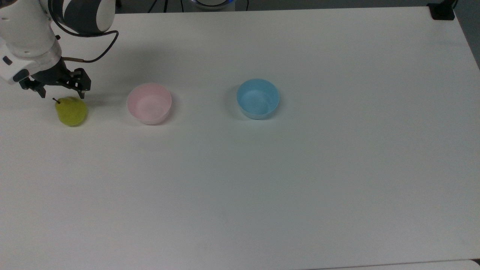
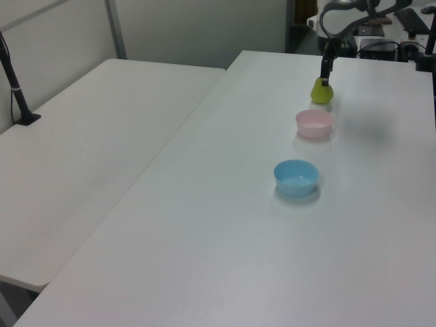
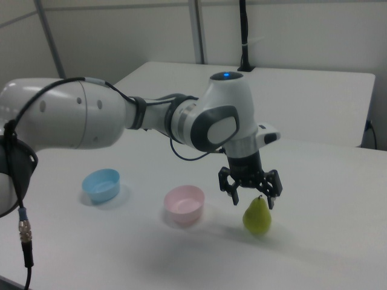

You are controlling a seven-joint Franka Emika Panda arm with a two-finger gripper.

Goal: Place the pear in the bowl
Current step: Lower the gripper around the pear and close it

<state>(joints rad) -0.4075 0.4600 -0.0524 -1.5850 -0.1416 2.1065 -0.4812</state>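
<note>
**Gripper spread wide just above the pear**

The pear [image 1: 71,111] stands upright on the white table [image 1: 300,180], stem up, at the top view's far left. It's outside both bowls. Next along, to the top view's right, is the pink bowl [image 1: 149,104], near the pear but not touching it, w/ nothing inside. Further right again, well apart, sits the light blue bowl [image 1: 258,98], also w/ nothing in it. All three make a rough row across the table.

In the right view the order flips: pear [image 3: 257,215] on the right view's right, pink bowl [image 3: 184,204] in the middle, blue bowl [image 3: 101,185] on the right view's left. In the left view the row runs away from the camera: blue bowl [image 2: 296,177] nearest, pink bowl [image 2: 314,123] behind it, pear [image 2: 321,90] farthest.

The gripper [image 3: 251,202] hangs right over the pear's top, pointing down. Its fingers are released and spread, one tip on each side of the pear's neck in the right view, grasping nothing. Can't tell whether a fingertip touches the fruit. In the top view the gripper [image 1: 62,94] sits at the pear's far edge, by the stem. In the left view it [image 2: 325,73] shows as a dark vertical bar just above the pear.

The arm [image 3: 121,121], white w/ grey joints, reaches in from the right view's left, a black cable looping along it.
</note>
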